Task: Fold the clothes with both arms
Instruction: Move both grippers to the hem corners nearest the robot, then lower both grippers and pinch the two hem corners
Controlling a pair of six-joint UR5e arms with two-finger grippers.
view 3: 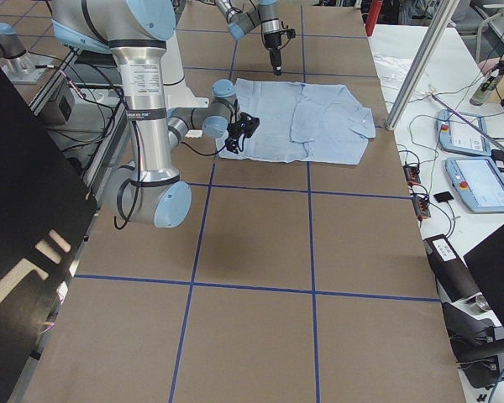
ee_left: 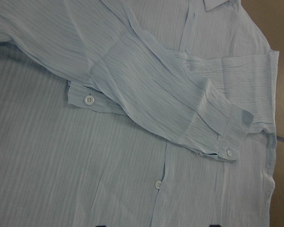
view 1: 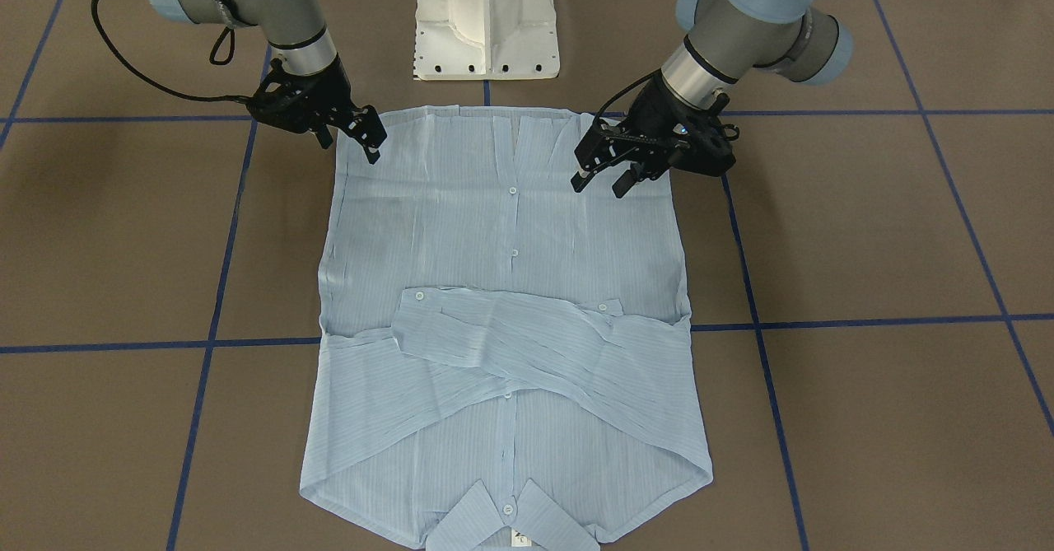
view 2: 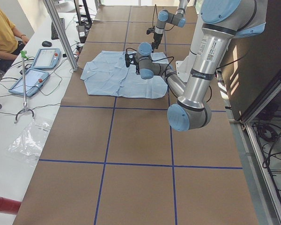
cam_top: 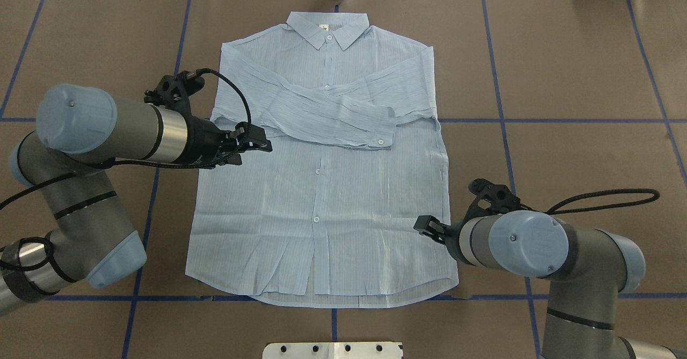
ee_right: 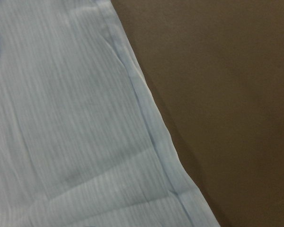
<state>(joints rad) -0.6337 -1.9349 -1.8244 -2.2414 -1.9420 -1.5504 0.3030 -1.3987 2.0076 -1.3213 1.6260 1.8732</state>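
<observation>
The pale-blue shirt (view 1: pixel 510 230) (cam_top: pixel 322 198) lies flat on the table, front up and buttoned. Its collar (cam_top: pixel 327 29) points away from the robot, and both sleeves (ee_left: pixel 146 94) are folded across the chest. My left gripper (view 1: pixel 601 182) (cam_top: pixel 260 140) hovers open above the shirt's side edge on my left, and the left wrist view looks down on the crossed sleeves. On the other side my right gripper (view 1: pixel 350 149) (cam_top: pixel 424 224) hangs open by the shirt's edge near the hem corner. The right wrist view shows that edge (ee_right: pixel 146 127) against the brown table. Neither gripper holds cloth.
The white pedestal base (view 1: pixel 486 24) stands just behind the hem. Blue tape lines (cam_top: pixel 496 107) grid the brown table (cam_top: pixel 563 53). A side bench carries tablets (view 2: pixel 37 65) and cables, with a person in yellow (view 2: pixel 2 33) seated there. A metal post (view 2: pixel 61 33) rises by the table's far side.
</observation>
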